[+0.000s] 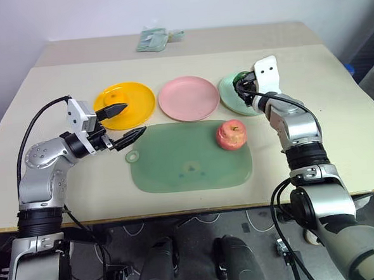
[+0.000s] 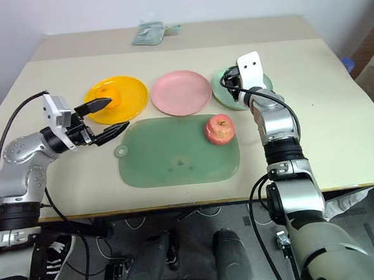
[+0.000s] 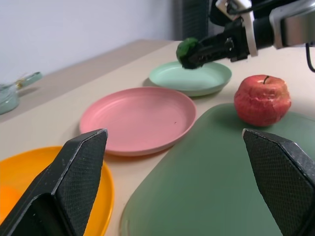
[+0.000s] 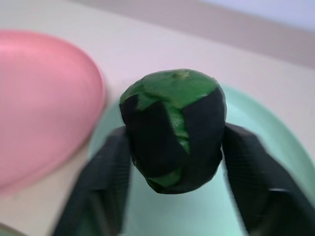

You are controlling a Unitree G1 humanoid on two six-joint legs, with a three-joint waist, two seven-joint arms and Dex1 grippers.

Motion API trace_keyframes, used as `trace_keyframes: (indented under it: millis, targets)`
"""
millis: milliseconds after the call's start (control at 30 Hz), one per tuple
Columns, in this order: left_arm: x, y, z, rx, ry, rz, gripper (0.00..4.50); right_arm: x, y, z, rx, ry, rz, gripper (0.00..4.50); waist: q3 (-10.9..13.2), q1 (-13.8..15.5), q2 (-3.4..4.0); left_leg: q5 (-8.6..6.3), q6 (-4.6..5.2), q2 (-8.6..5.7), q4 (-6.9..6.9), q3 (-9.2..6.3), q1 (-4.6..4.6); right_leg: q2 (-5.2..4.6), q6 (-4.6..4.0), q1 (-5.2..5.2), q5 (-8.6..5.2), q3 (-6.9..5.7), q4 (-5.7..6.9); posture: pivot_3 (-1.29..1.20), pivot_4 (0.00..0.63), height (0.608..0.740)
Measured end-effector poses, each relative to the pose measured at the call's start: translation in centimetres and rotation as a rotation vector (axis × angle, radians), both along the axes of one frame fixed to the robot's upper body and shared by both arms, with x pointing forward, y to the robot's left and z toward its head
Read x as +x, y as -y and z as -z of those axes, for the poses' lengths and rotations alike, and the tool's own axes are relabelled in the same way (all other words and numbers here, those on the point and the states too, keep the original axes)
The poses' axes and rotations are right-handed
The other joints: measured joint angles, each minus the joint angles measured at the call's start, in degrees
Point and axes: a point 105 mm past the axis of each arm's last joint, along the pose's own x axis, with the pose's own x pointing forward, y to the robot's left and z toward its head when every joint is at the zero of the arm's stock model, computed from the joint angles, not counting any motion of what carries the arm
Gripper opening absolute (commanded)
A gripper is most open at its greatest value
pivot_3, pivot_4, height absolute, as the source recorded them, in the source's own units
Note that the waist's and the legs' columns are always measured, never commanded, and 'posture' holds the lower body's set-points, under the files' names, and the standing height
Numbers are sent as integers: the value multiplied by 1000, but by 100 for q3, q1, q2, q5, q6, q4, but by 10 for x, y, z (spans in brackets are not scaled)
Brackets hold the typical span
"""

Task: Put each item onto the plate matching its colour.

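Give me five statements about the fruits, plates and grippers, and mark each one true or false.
1. The apple lies on the pink plate. False: it sits on the pale green mat.
2. The right gripper holds the green fruit over the mint green plate. True.
3. The left gripper has its jaws open and holds nothing. True.
4. The orange fruit lies on the yellow-orange plate. True.
5. The pink plate holds two fruits. False: it is empty.

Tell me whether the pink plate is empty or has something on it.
Empty. The pink plate shows a bare surface; the apple sits on the green mat, and the right claw holds the green fruit over the mint plate.
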Motion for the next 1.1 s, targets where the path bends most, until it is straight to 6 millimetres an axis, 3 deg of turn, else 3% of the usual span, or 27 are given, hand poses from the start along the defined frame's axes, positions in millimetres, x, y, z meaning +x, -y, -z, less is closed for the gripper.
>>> trace_keyframes:
  millis: [33, 200, 300, 367, 467, 567, 667, 867, 1100]
  targets:
    - [0, 0, 0, 1, -2, 2, 4500, 0, 0, -1, -1, 8, -2, 4461, 0, 9, 0, 0, 0, 0, 0, 3, 0, 0, 0, -2, 0, 3, 0, 0, 150, 740]
    - [-12, 4, 4, -24, -67, 88, 4500, -3, -10, -21, 94, 79, -94, 4461, 1, 44, 2, -2, 3, 1, 3, 4, -3, -1, 0, -3, 0, 7, 0, 0, 150, 740]
    - [-27, 7, 2, -51, -122, 184, 4500, -23, -31, -51, 201, 135, -324, 4461, 1, 60, 2, -5, 7, 4, 4, 2, -3, -1, 0, -1, 0, 7, -3, 0, 150, 740]
    - [-33, 10, 1, -50, -134, 224, 4500, -46, -39, -60, 195, 126, -485, 4461, 0, 91, 0, -8, 12, 3, 9, -2, -3, -1, 0, 6, 0, 5, -6, 0, 150, 740]
    - [-38, 10, 6, -46, -169, 243, 4500, -69, -36, -44, 107, 21, -601, 4461, 0, 95, 0, -11, 18, 1, 16, 0, -2, -3, 1, 10, 1, 6, -9, 0, 150, 740]
    - [-41, 10, 9, -32, -177, 263, 4500, -85, -25, -14, 8, -123, -651, 4461, 0, 80, 0, -12, 19, 1, 17, 2, -1, -3, 1, 8, 1, 7, -9, 0, 150, 740]
    - [-47, 9, 13, -5, -204, 290, 4500, -95, -17, 0, -18, -200, -673, 4461, 1, 50, 1, -13, 20, 4, 13, 7, -1, -2, 1, 3, 1, 11, -8, 0, 150, 740]
    - [-50, 11, 15, 7, -211, 308, 4500, -98, -14, 9, -94, -220, -682, 4461, 0, 74, -1, -13, 20, 4, 17, 7, 0, -2, 2, 6, 2, 10, -8, 0, 150, 740]
    - [-48, 9, 16, 22, -191, 283, 4500, -101, -21, 16, -64, -245, -703, 4461, -4, 92, -6, -13, 21, 3, 19, 5, 0, -3, 2, 9, 2, 10, -9, 0, 150, 740]
